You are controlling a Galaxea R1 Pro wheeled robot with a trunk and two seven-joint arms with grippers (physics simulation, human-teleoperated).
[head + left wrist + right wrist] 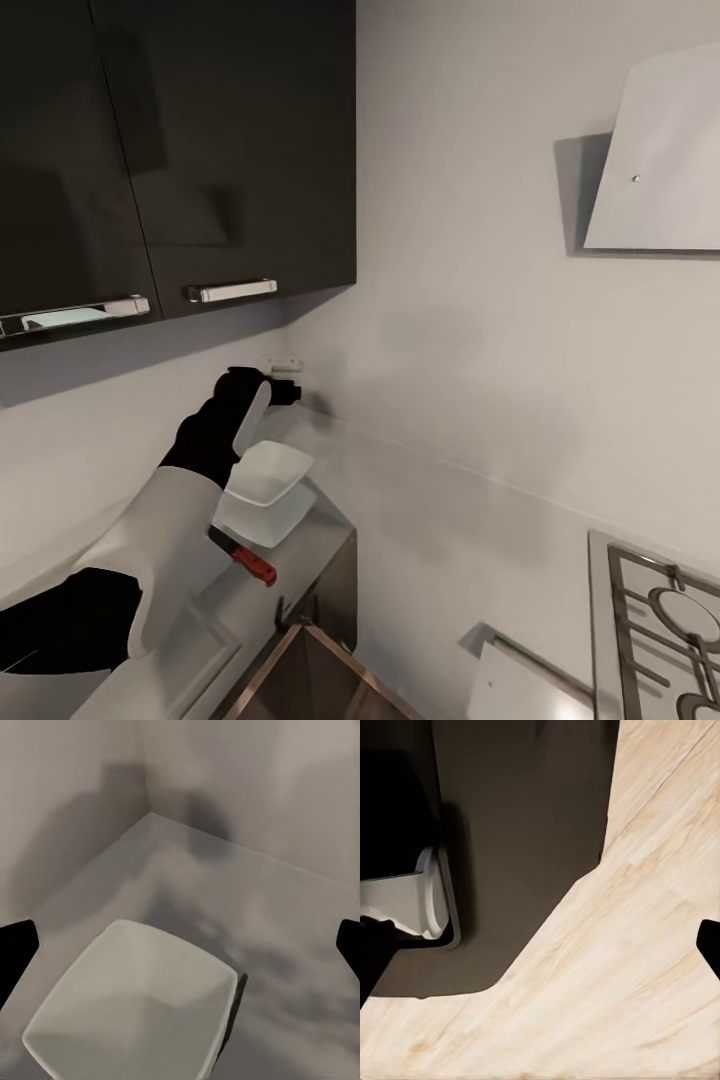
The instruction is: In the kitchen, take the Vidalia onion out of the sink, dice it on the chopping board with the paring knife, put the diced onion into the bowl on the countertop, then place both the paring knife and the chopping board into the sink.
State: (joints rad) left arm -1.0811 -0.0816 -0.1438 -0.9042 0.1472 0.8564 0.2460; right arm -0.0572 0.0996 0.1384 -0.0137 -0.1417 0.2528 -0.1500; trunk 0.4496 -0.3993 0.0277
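While the left arm reaches far over the table [330, 540], its tool [268, 390] hovers above the bowl [265, 487], close to the wall corner. Seen from the left wrist, the two fingertips [16, 949] stand wide apart at the frame edges with nothing between them, so that tool is open and empty. The bowl [135, 1009] sits on the grey table [285, 937] near the corner, and its inside looks bare white; I can make out no diced onion in it, though white cubes on white would be hard to see. The knife [243, 556] lies on the table just near of the bowl, its red handle toward the right. A brown wooden edge at the bottom of the head view may be the board [310, 670], but too little shows to be sure.

From the right wrist, the right fingertips [709, 945] also sit spread at the frame edges, holding nothing, over pale plank floor [607, 975] beside the robot's own dark base [532, 832].

Judging by the seemingly empty bowl and the knife at rest, the dicing and the transfer appear not yet done, and knife and board still await the sink.
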